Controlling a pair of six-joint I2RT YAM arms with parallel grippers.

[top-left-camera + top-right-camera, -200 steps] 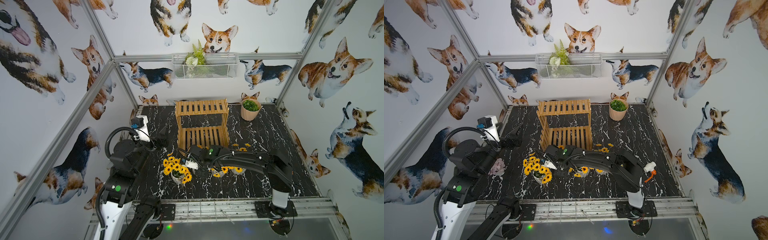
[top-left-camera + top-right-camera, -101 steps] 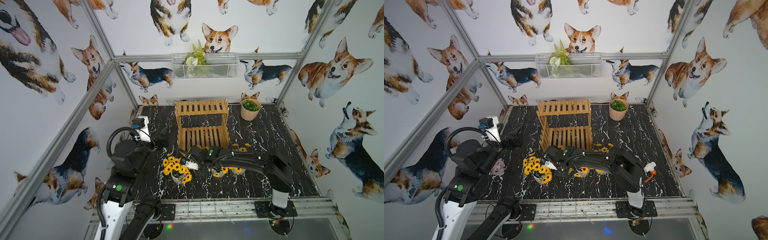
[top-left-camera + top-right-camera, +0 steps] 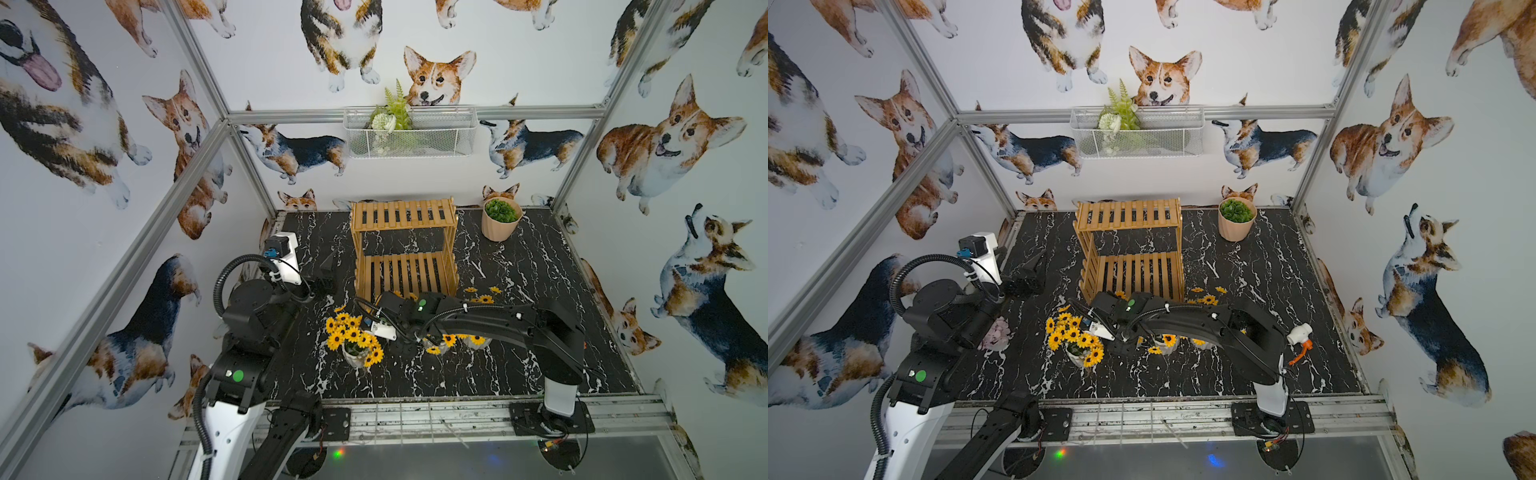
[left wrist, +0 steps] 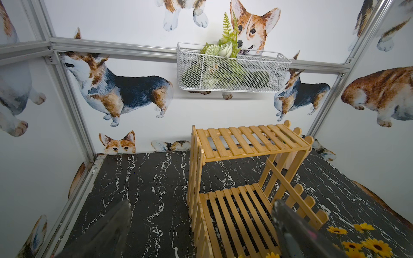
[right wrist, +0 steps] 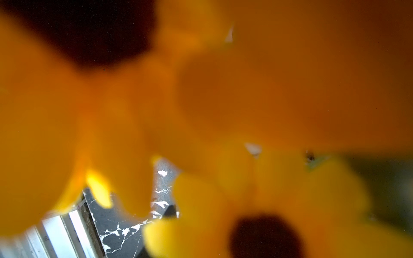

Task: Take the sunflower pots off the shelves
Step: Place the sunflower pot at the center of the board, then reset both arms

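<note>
Nearest, a sunflower pot (image 3: 356, 348) stands upright on the table (image 3: 436, 374). Just beside it the right gripper (image 3: 406, 341) points down from the low-reaching right arm (image 3: 498, 322). Its jaws are hidden under the wrist and its own camera shows only blurred yellow petals, so I cannot tell whether they are spread or pinching. Two more sunflower pots (image 3: 441, 341) sit under that arm, and further blooms (image 3: 483, 297) show behind it, all on the table before the shelves (image 3: 404, 272). The left gripper (image 4: 201, 202) hovers left of the shelves, fingers (image 4: 288, 225) spread wide, holding nothing. Behind stand a beige pot (image 3: 498, 227) and, on the wall, a wire basket (image 3: 440, 137).
</note>
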